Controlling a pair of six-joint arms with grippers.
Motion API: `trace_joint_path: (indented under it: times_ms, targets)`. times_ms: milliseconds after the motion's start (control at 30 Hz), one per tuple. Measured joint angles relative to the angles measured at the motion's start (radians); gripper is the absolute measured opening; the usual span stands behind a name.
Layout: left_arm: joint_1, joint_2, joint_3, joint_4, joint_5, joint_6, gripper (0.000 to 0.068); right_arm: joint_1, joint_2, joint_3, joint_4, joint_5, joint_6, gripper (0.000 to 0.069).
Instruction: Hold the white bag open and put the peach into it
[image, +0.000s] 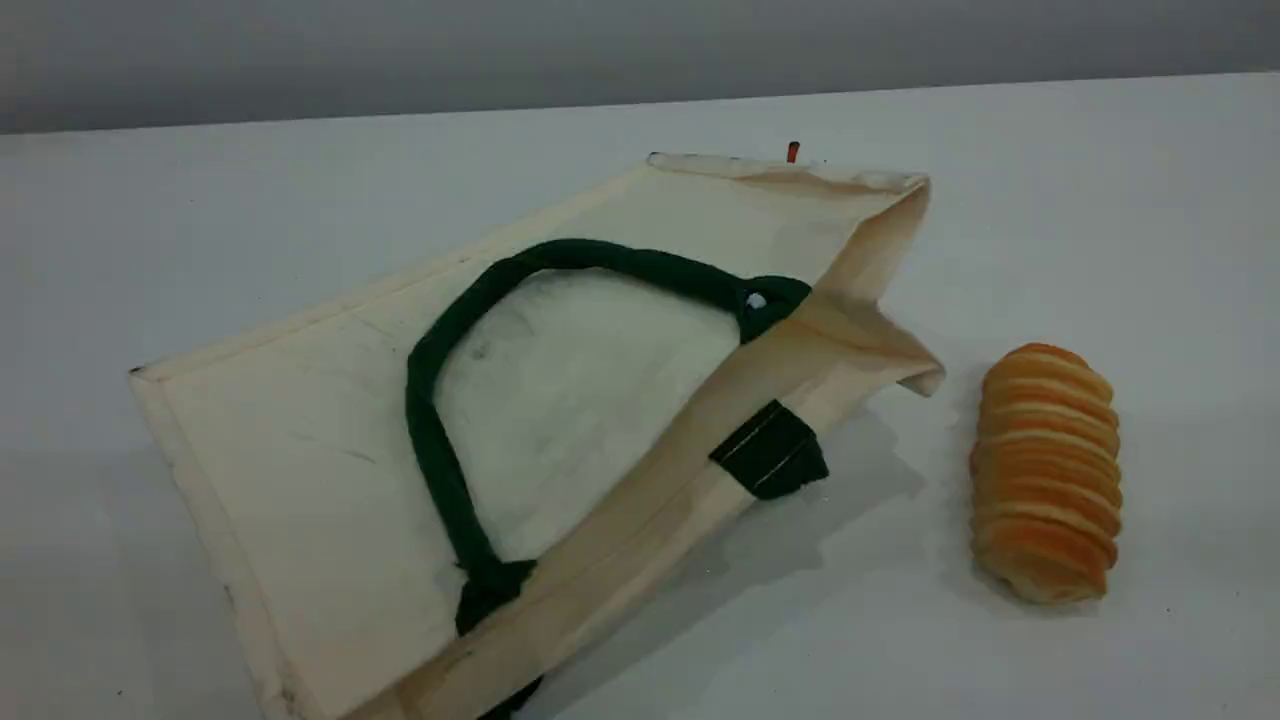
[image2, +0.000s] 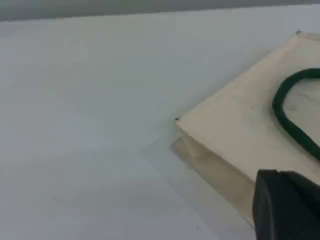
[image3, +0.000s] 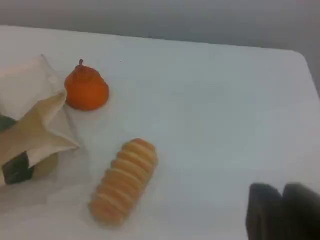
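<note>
The white bag (image: 300, 450) lies flat on its side across the table, with its mouth toward the right and one mouth corner (image: 905, 365) folded up. A dark green rope handle (image: 430, 400) loops over its top face. The bag's closed corner (image2: 235, 125) shows in the left wrist view, and its mouth (image3: 30, 115) in the right wrist view. The peach is out of view. No arm shows in the scene view. My left gripper (image2: 287, 207) shows one black fingertip near the bag's bottom edge. My right gripper (image3: 282, 212) hovers right of the bag, its fingertips close together and empty.
A ridged golden bread roll (image: 1045, 470) lies right of the bag's mouth, and shows again (image3: 125, 180) in the right wrist view. An orange pear-shaped fruit (image3: 86, 89) stands behind the mouth; only its stem (image: 793, 151) tops the bag in the scene view. The table's far right corner (image3: 300, 52) is rounded.
</note>
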Motion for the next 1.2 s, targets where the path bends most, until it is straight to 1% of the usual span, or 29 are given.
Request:
trace_joint_path:
  times_ms: [200, 367, 467, 1200]
  targets:
    - [-0.005, 0.000, 0.000, 0.000, 0.000, 0.000, 0.0055, 0.002, 0.000, 0.000, 0.000, 0.000, 0.000, 0.0062]
    - [-0.007, 0.000, 0.000, 0.001, 0.000, 0.000, 0.0055, 0.062, 0.000, 0.000, 0.001, 0.000, 0.000, 0.0068]
    - [-0.007, 0.000, 0.000, 0.001, 0.000, 0.000, 0.0062, 0.048, 0.000, 0.000, 0.001, 0.000, 0.000, 0.0074]
    - [-0.007, 0.000, 0.000, 0.000, 0.000, 0.000, 0.0072, 0.048, 0.000, 0.000, 0.000, 0.000, 0.000, 0.0104]
